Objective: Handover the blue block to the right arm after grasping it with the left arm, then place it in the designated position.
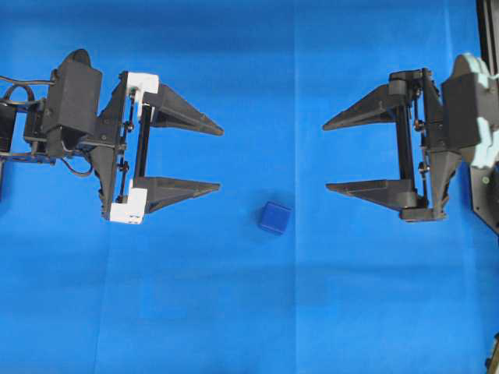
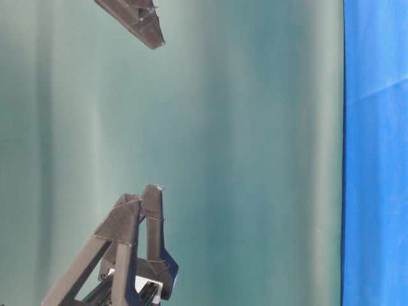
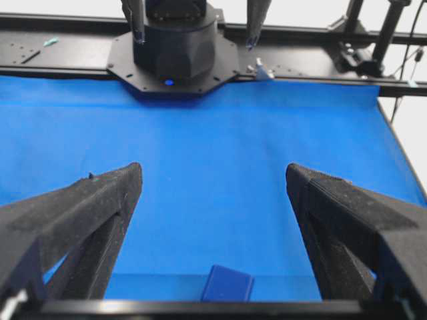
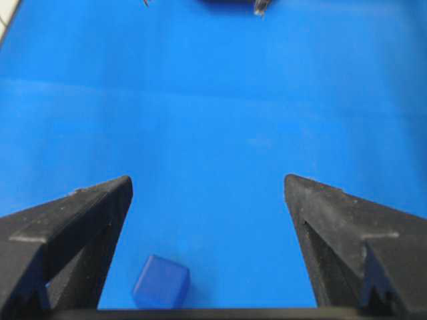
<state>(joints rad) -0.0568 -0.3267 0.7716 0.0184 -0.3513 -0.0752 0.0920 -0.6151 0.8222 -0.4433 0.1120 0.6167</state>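
Block: the small dark navy-blue cube with rounded edges lies on the bright blue cloth of the worktop, between my two arms and a little toward the near edge in the overhead view. Nothing touches it.

Left hand: my black hand with white brackets and two long pointed fingers is spread wide and carries nothing. The cube is near it but outside the gap, off to the side of the lower finger.

Right hand: my black hand with pale teal-grey plates is also spread wide and empty, facing the left one, apart from the cube.

Step in hand: I judge that the first grasp by the left hand is not yet made.

How to do it well: I should bring the left hand sideways until the cube is centred between the fingers, then go down low and clench on two flat faces.

Care: one half of the cube should stay free, so the right hand has place to take it.

Risk: a fingertip that arrives off-centre can push the cube away on the cloth.
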